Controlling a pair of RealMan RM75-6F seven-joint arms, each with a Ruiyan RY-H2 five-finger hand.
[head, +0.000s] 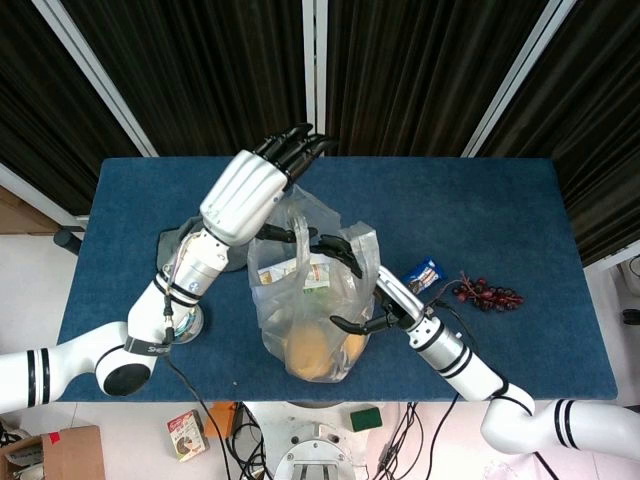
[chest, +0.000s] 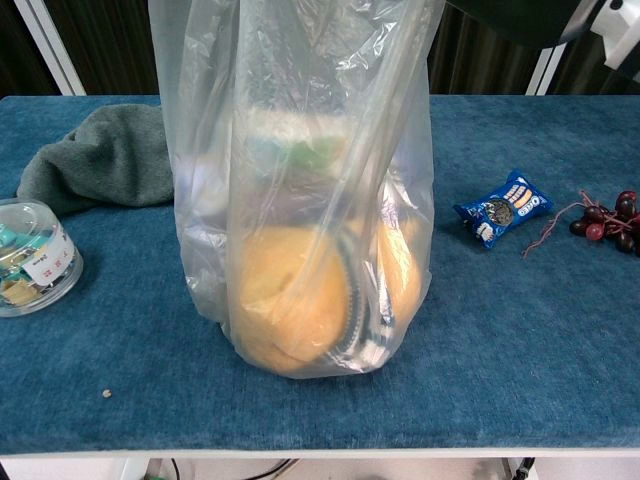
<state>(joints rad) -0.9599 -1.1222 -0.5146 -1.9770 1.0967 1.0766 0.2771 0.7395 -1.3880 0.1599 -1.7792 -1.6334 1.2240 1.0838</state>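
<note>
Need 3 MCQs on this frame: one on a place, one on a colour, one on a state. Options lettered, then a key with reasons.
1. Where does the small blue snack packet lie?
A. inside the bag
B. on the table between the clear plastic bag and the dark red grapes
C. on the grey cloth

2. What colour is the crumpled cloth at the table's left?
A. grey-green
B. red
C. white

3. What state is the clear plastic bag in?
A. lying flat and empty
B. standing upright with goods inside
C. tied shut on the floor

Key:
1 B, the chest view shows the packet on the blue table, right of the bag and left of the grapes.
2 A, both views show it grey-green.
3 B, it stands tall with a round yellow-orange item at its bottom, the right hand at its side.
</note>
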